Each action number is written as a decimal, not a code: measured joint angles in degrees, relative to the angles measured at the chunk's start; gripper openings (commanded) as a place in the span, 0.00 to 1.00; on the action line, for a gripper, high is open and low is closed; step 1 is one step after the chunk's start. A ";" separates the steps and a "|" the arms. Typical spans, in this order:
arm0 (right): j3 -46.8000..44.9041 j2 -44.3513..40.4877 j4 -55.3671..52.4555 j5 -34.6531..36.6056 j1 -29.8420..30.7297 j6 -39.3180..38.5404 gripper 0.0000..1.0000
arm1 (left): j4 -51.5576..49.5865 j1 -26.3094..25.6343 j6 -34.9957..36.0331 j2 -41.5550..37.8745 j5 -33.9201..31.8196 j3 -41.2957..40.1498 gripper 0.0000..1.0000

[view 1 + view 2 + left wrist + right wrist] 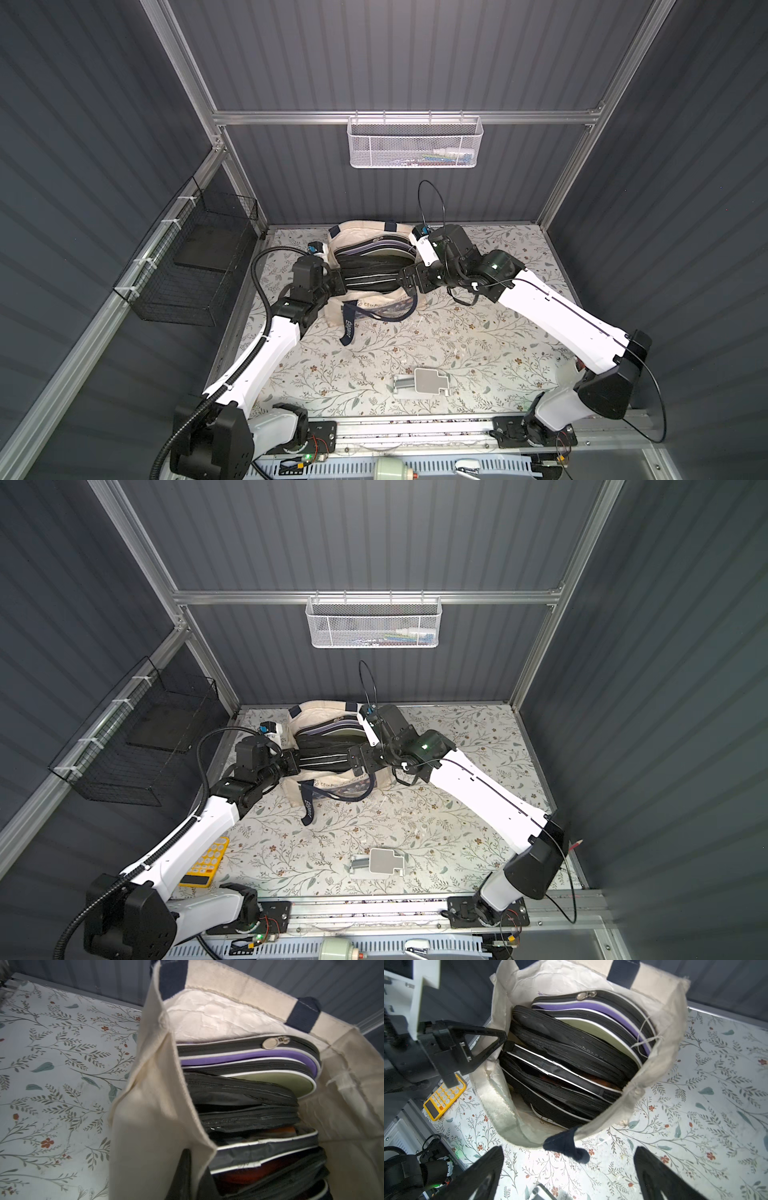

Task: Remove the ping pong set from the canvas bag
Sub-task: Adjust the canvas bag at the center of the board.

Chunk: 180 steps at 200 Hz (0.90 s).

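- L gripper [505, 1042] is clamped shut on the left rim of the canvas bag [660, 1059], holding the mouth open. R gripper [569, 1152] has jaws wide and empty, hovering just beside the right rim.
- Near zone: yellow calculator [208, 862] near-left, grey bracket [424, 380] near-centre. Bare table [478, 332] between bracket and bag looks like the best set-down spot.
- Watch navy handle [347, 328] drooping over the bag's near face; approach from above, not thru the loop.
- Bag stands far-centre, mouth up. Inside, the ping pong set [571, 1049], judged to be the zipped paddle cases, is packed on edge and tight.
- Rec: set R jaws astride one black case, close on it, lift straight up; L clamp resists bag ride-up.
- Farthest in, purple/green case [604, 1008] leans on the far wall; zip pull may snag.
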 measured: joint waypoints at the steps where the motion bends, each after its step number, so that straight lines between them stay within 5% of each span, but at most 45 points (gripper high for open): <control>1: -0.09 -0.04 -0.02 -0.02 0.00 0.11 0.99 | 0.02 0.00 -0.02 -0.13 0.24 -0.09 0.00; 13: -1.33 -0.55 -0.15 0.22 0.00 1.57 0.99 | 0.28 0.00 -0.22 -1.25 2.40 -0.98 0.03; 38: -3.32 -0.70 -0.04 0.15 0.00 4.76 0.99 | -0.24 -0.24 0.26 -2.93 6.25 -1.31 0.78; 47: -3.91 -0.70 0.00 0.00 0.00 5.77 0.99 | -0.68 -0.55 0.55 -3.61 6.84 -1.20 0.99; 81: -4.35 -0.81 0.52 -0.24 0.00 8.61 0.99 | -3.37 -0.83 2.36 -4.81 5.20 1.86 0.99; 128: -4.39 -1.36 1.09 -0.07 0.04 11.50 0.99 | -7.04 -0.87 5.27 -4.50 -7.61 7.89 0.99; 180: -5.70 -1.27 1.29 2.03 0.70 14.97 0.98 | -4.98 -0.39 11.50 6.93 -16.68 20.72 1.00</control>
